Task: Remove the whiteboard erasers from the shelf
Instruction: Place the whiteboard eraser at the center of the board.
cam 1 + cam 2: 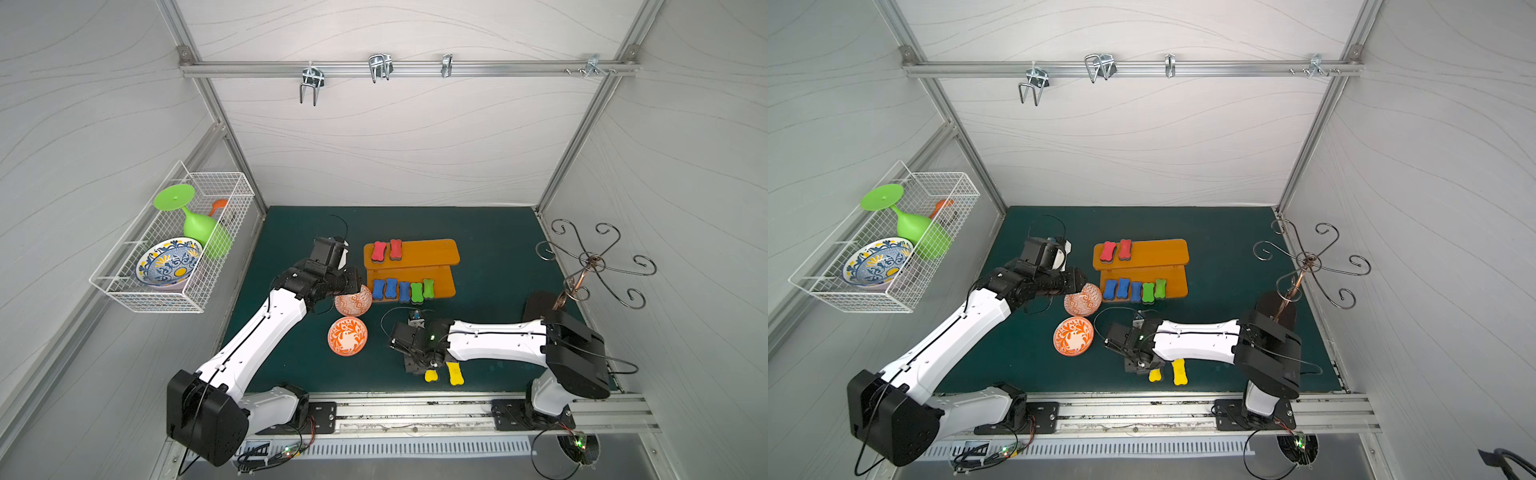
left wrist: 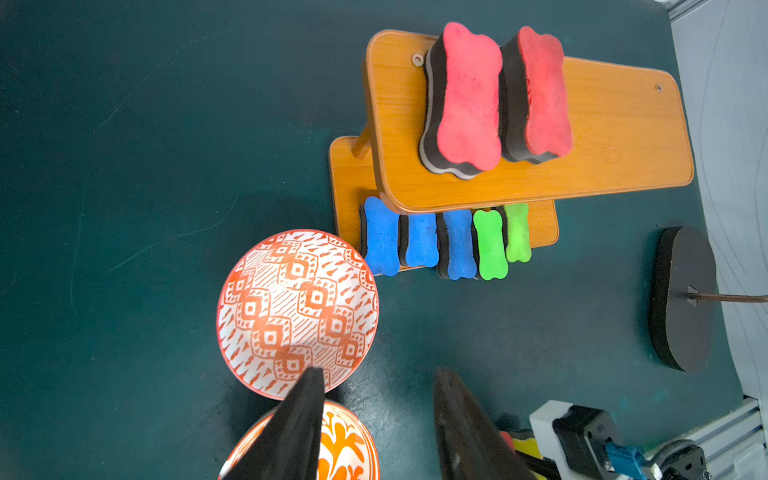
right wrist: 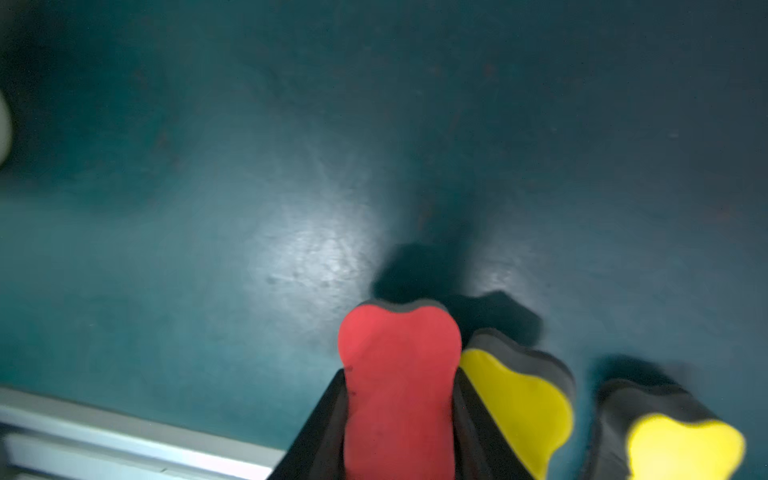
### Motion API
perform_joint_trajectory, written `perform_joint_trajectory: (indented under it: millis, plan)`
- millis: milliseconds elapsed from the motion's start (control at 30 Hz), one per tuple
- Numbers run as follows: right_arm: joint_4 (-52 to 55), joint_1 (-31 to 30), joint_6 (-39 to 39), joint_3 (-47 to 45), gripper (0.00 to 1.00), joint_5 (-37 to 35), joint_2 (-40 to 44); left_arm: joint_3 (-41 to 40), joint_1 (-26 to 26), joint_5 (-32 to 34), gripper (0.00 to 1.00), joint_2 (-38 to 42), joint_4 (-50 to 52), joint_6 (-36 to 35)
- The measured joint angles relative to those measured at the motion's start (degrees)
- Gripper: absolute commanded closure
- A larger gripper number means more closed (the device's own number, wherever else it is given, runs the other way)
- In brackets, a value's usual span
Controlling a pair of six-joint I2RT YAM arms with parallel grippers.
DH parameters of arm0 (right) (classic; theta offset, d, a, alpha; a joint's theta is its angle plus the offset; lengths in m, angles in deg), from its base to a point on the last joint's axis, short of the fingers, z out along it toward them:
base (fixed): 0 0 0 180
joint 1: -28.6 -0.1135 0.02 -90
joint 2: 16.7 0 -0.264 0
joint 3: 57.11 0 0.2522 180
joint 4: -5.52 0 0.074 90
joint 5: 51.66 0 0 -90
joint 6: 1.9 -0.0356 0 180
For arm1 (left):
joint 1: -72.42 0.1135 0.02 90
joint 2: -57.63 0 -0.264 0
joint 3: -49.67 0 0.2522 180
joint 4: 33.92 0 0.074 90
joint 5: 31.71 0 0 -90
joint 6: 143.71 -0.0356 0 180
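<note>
Left arm point(image 1: 253, 336): left claw point(image 2: 378, 370) spread, empty, by patterned bowl point(image 2: 297, 311). Shelf point(image 1: 432, 253): red pair point(image 1: 379, 251) upper tier; blue trio point(image 1: 391, 287), green pair point(image 1: 417, 291) lower. Right claw point(image 3: 399, 374) clamps red eraser point(image 3: 399, 340) just beside yellow pair point(image 3: 519, 399) on table point(image 1: 490, 249); lower flat, then release.

shelf point(image 1: 1158, 254) top: two red erasers point(image 1: 1108, 252) | lower board: three blue erasers point(image 1: 1123, 288), two green erasers point(image 1: 1148, 292) | mat point(image 1: 1225, 249): two yellow erasers point(image 1: 1178, 371)
</note>
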Motion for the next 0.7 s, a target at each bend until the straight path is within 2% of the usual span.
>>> perform_joint_trajectory:
  millis: [433,567,700]
  plan:
    - [-0.81,0.00,-0.04,-0.26,0.51,3.21,-1.75,0.00,0.00,0.46,0.53,0.02,0.00,0.00]
    - [0.28,-0.17,0.39,0.04,0.43,3.06,-1.38,0.00,0.00,0.55,0.53,0.02,0.00,-0.02]
    - [4.24,-0.31,1.40,2.69,0.41,1.11,1.05,0.00,0.00,0.74,0.53,0.02,0.00,-0.02]
